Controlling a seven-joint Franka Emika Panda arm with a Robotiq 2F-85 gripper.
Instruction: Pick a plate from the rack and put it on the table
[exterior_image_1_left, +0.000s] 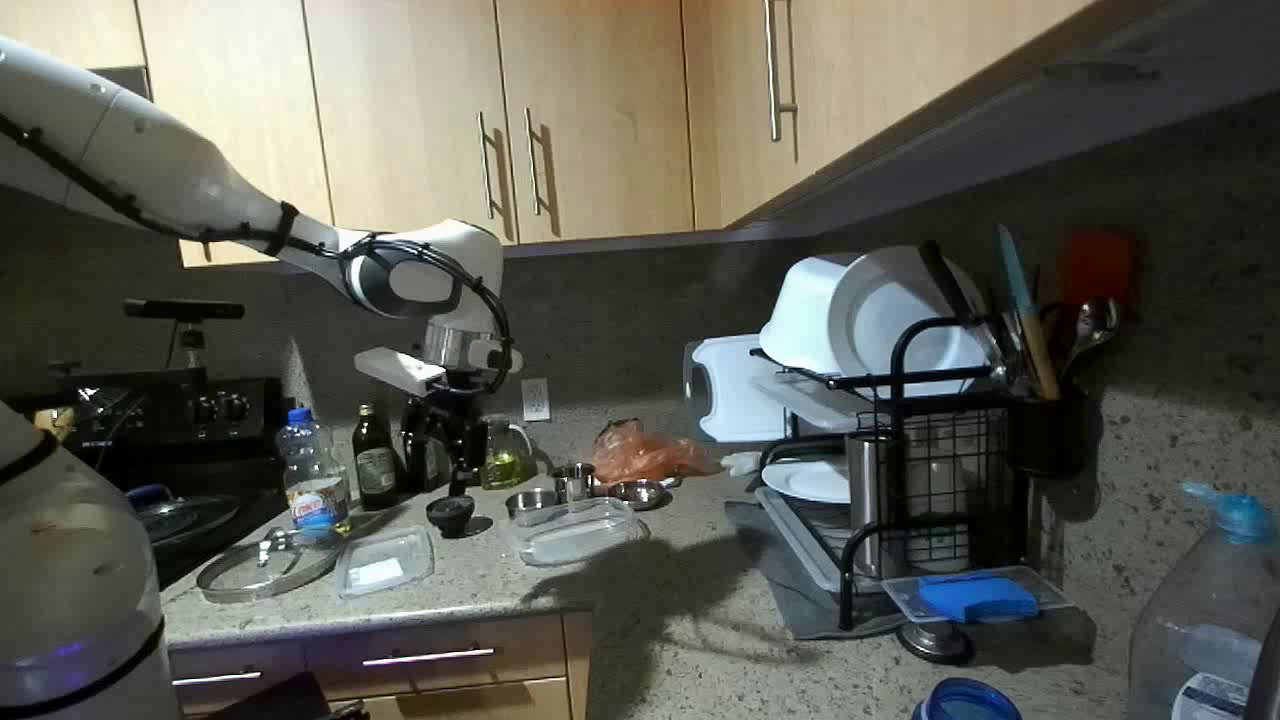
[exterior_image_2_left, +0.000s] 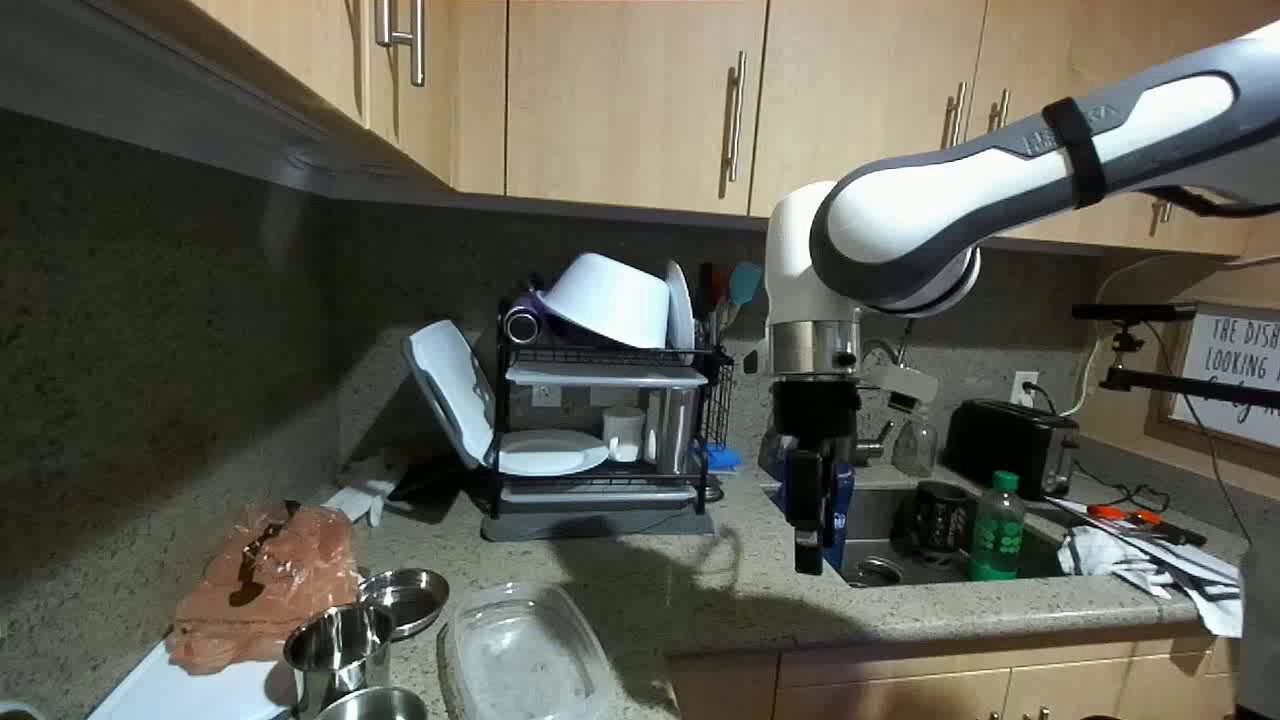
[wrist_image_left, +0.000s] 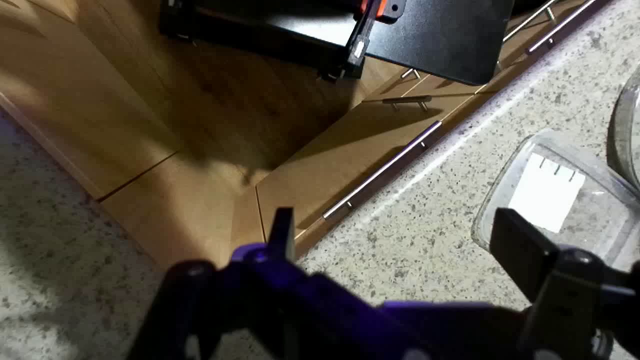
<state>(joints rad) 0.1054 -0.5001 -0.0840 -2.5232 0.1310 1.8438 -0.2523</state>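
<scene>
I have the black 2-fingered gripper (wrist_image_left: 399, 230) pointing down, its fingers (wrist_image_left: 284, 225) spread wide apart, and in the wrist view speckled beige-grey stone countertop (wrist_image_left: 425, 255) shows between them. In both exterior views those fingers merge into a dark block, so I read their gap from the wrist view alone.

In the boxy black wire rack (exterior_image_1_left: 955, 402), a glossy round white plate with a shallow rim (exterior_image_1_left: 888, 322) stands tilted on the top tier and a flat round white plate (exterior_image_1_left: 808, 480) lies on the lower tier. In an exterior view the tilted plate (exterior_image_1_left: 888, 322) shows me its broad face behind the rack's black tubing; in an exterior view the same plate (exterior_image_2_left: 680, 305) thins to a curved edge. Just beside it sits a deep smooth white bowl (exterior_image_1_left: 797, 315). A shiny steel cylinder (exterior_image_1_left: 866, 480) hides an end of the lower plate in an exterior view.

Only in an exterior view do I see the steel sink (exterior_image_2_left: 885, 520), where a black mug (exterior_image_2_left: 942, 515) and a green-capped clear bottle (exterior_image_2_left: 997, 535) show. A clear plastic tub (exterior_image_1_left: 575, 535) and a crumpled orange plastic bag (exterior_image_1_left: 645, 455) occupy countertop near the rack.
</scene>
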